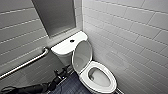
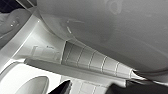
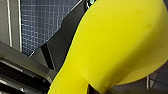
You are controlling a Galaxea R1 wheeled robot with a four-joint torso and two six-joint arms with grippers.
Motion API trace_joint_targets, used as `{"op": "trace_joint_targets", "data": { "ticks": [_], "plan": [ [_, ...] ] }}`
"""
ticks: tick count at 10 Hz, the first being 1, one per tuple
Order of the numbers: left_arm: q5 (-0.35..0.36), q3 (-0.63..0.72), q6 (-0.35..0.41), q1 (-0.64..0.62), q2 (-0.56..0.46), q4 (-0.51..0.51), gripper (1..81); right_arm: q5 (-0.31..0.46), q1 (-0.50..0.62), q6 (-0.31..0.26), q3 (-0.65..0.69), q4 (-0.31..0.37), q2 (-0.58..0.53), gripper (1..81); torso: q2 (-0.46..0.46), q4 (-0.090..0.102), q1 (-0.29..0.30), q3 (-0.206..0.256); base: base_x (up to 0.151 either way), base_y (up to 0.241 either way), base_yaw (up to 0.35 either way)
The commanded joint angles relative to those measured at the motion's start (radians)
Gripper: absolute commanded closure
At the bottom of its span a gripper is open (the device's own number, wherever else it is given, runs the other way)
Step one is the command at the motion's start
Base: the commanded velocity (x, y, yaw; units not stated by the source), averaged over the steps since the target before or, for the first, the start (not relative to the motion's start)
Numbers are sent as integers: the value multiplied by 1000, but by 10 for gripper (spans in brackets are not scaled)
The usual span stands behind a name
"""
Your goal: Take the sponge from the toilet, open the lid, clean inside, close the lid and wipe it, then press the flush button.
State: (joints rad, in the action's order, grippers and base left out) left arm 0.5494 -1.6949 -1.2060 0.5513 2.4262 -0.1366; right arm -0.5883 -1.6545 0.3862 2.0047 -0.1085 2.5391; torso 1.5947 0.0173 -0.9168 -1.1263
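The white toilet (image 1: 113, 86) stands in the corner with its lid (image 1: 82, 56) raised against the tank, so the bowl is open. The small dark flush button (image 1: 72, 40) sits in the middle of the tank top. My left gripper (image 1: 62, 70) is low on the left side of the toilet, beside the raised lid, open and empty. In the left wrist view its dark fingertips (image 2: 65, 87) show spread apart under white ceramic. The bright yellow sponge (image 3: 120, 45) looms large right at the right wrist camera, with my right gripper shut on it.
A metal grab bar (image 1: 25, 63) runs along the left tiled wall. A dark panel (image 1: 55, 15) hangs above the tank. The right tiled wall (image 1: 130, 37) stands close beside the bowl. Dark blue floor tiles (image 1: 71, 86) lie in front of the toilet.
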Motion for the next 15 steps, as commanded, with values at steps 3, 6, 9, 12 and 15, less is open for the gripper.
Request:
{"op": "trace_joint_targets", "data": {
  "ticks": [3, 6, 9, 12, 15],
  "plan": [
    [-309, 152, -20, 72, -194, 959, 10, 50, -22, -4, 26, -25, -21, 811, 0, 0, 0, 0, 0, 0, 0],
    [-517, 346, -17, 277, -258, 1292, 10, 50, -5, -1, 23, -83, -26, 811, 0, 0, 0, 0, 0, 0, 0],
    [-525, 345, -17, 563, -252, 1480, 10, 59, -9, -1, 25, -112, -18, 811, 0, 0, 0, 0, 0, 0, 0],
    [-528, 268, -15, 742, -208, 1508, 10, 53, -9, 0, 15, -109, -15, 811, 0, 0, 0, 0, 0, 0, 0],
    [-525, 161, -6, 841, -139, 1513, 10, 50, -9, 0, -14, -112, -23, 811, 0, 0, 0, 1, 0, 0, 0]
  ]
}}
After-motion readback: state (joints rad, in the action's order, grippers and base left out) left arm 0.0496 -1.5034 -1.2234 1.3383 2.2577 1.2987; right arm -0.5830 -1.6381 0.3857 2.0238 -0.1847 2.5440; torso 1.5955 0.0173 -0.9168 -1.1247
